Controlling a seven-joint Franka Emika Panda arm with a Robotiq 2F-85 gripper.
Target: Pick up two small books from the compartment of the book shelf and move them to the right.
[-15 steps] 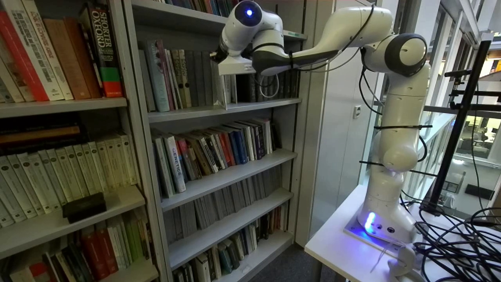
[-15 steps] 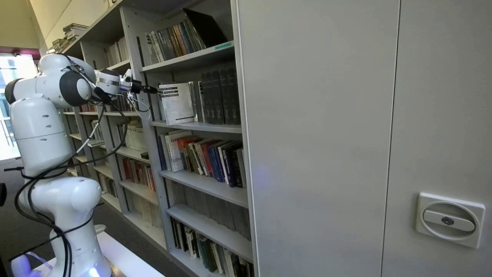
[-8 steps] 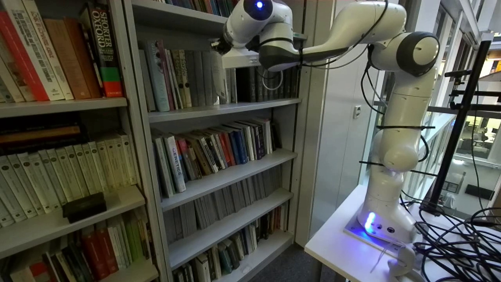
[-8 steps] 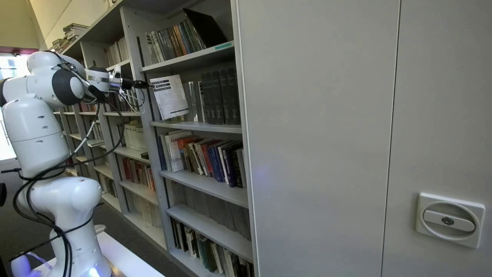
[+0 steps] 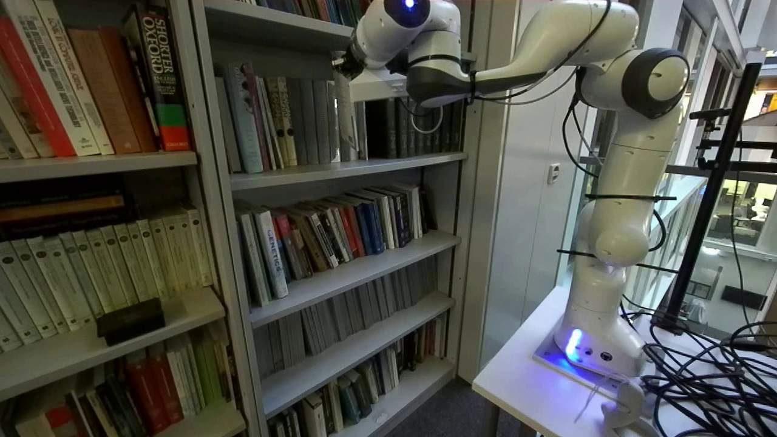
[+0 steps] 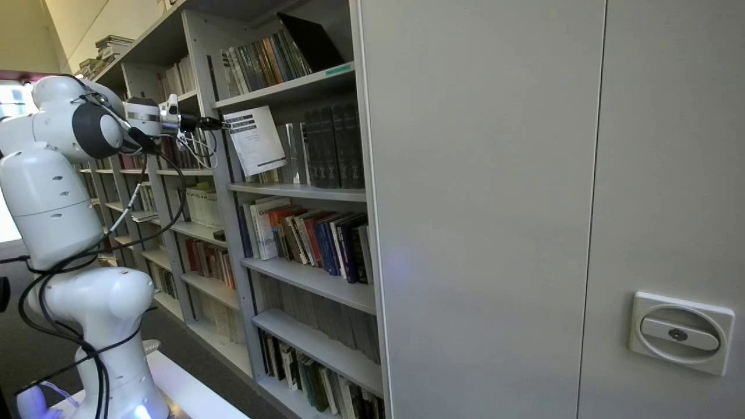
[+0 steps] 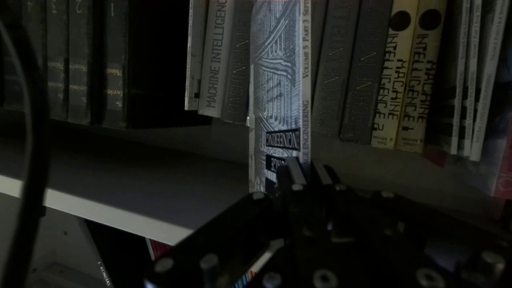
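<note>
- Pinching one slim black-and-white paperback (image 6: 255, 139) by its upper corner, the black jointed two-finger gripper (image 7: 308, 173) was nearly closed, just the book's thickness between its jaws. Only one spine showed there, so I read it as a single book.
- Progress-wise, that one was out of the row, hanging tilted ahead of and below the gripper, bottom edge seemingly clear of the wide grey-framed compartment (image 6: 326, 193) of the tall grey metal book shelf (image 5: 217, 182). Setting it down to the right was left to do.
- Couldn't tell about book number two. A skinny white spine (image 7: 193, 68) stood beyond the gripper to its right, maybe one already moved, but that was pure guesswork. Halfway at best, I'd have said.
- Texture stuff: the paperback looked flat and stiff, fine line-drawing cover, black title bars.
- Farther right of the gripper, chunky black volumes (image 6: 333, 145) had gilt-looking lettering.
- Left of it stood matte, cloth-looking grey spines (image 7: 336, 72) and two smoother cream spines (image 7: 388, 88) with black dots.
</note>
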